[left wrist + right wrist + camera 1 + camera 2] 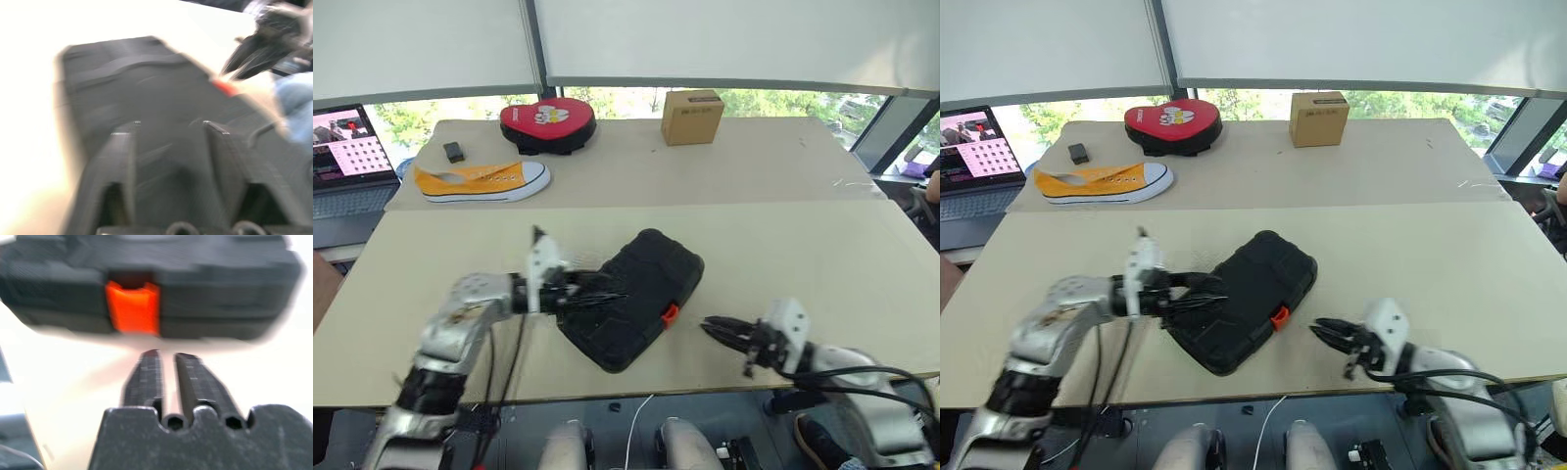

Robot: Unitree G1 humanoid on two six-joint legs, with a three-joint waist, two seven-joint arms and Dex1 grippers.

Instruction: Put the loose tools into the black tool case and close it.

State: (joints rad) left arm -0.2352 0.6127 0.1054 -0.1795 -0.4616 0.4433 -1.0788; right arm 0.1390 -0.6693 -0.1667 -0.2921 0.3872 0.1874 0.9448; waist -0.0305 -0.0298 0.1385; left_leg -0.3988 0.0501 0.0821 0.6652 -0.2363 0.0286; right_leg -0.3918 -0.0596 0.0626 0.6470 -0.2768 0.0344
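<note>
Black moulded plastic sits shut at the near middle of the table [822, 255]: that's the black tool case [631, 299], lid down, lying at a slant, its orange latch [670, 314] on the edge facing the right arm. No loose tools lie on the tabletop around it, so by my reading the packing is done and the close is what's being finished.

Nearest the robot, the right gripper [724, 331] hangs just off the latch edge, not touching, its fingers almost together with only a thin slit between them, nothing held. From its wrist camera the latch sits dead ahead and slightly to one side of the fingertips.

On the other side, the left gripper [592, 294] is over the lid's near-left part, fingers spread apart and empty. Whether the tips rest on the plastic I can't tell.

To do this well: check the latch is truly snapped flush. If it isn't, steady the lid from the left while the right fingertips press squarely on the orange tab, not beside it, or the slanted case may skid.

Further back lie a yellow sneaker [481, 180], a red heart-shaped pouch [548, 122] and a cardboard box [692, 117].
</note>
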